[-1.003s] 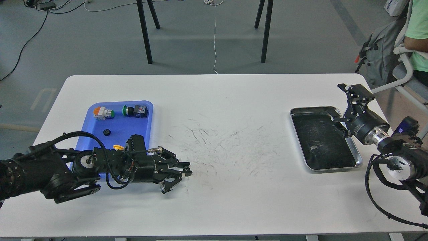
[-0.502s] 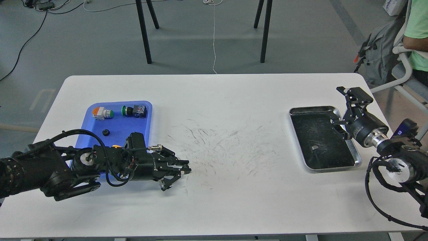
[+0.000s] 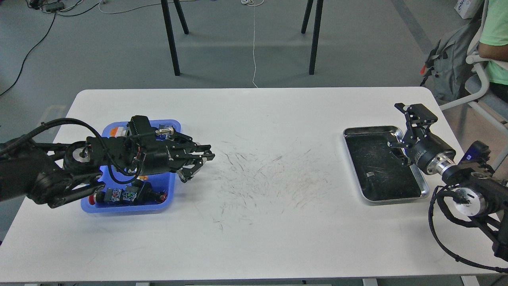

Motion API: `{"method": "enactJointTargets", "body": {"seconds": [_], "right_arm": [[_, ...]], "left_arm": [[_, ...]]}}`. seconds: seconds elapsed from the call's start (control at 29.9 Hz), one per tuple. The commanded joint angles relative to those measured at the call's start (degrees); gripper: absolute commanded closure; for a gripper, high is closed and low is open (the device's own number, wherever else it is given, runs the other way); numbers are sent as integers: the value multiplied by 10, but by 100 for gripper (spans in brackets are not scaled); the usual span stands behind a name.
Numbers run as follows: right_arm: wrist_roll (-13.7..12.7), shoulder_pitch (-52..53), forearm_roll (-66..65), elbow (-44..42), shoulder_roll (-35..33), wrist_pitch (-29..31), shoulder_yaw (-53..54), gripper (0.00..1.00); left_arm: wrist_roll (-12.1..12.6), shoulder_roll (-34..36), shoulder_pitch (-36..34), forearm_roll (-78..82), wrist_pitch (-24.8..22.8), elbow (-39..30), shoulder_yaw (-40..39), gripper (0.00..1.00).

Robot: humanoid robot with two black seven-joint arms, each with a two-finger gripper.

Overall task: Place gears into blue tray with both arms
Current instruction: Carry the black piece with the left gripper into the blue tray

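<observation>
The blue tray (image 3: 158, 207) sits at the table's left, mostly covered by my left arm, which lies across it. My left gripper (image 3: 199, 166) reaches past the tray's right rim, above the white table, nearly closed on a small black gear between its fingers. No other gears show; the arm hides the tray's middle. My right gripper (image 3: 401, 128) hangs open and empty over the right rim of the silver tray (image 3: 423, 194).
Colour-capped push-button switches (image 3: 127, 195) lie at the blue tray's near end, and an orange one (image 3: 116, 129) peeks out at its far end. A small grey scrap (image 3: 370, 174) lies in the silver tray. A seated person (image 3: 494, 35) is at the far right.
My left arm has swung back and left from the table's front, now lying over the blue tray and covering the small black gear. The right gripper has edged slightly left.
</observation>
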Motion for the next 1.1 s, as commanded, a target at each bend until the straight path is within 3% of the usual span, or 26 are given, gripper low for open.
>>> {"method": "enactJointTargets", "body": {"seconds": [0.0, 0.33, 0.8, 1.07], "right_arm": [[0, 3, 0, 1, 0, 0, 1, 6], [1, 10, 4, 6, 9, -5, 47, 6], [12, 22, 3, 47, 5, -5, 89, 6], [12, 22, 2, 48, 4, -5, 84, 6]], "left_arm": [[0, 36, -4, -21, -4, 0, 0, 84], [0, 84, 37, -38, -5, 19, 1, 83], [0, 49, 73, -50, -7, 89, 2, 82], [0, 36, 93, -49, -7, 94, 8, 80]]}}
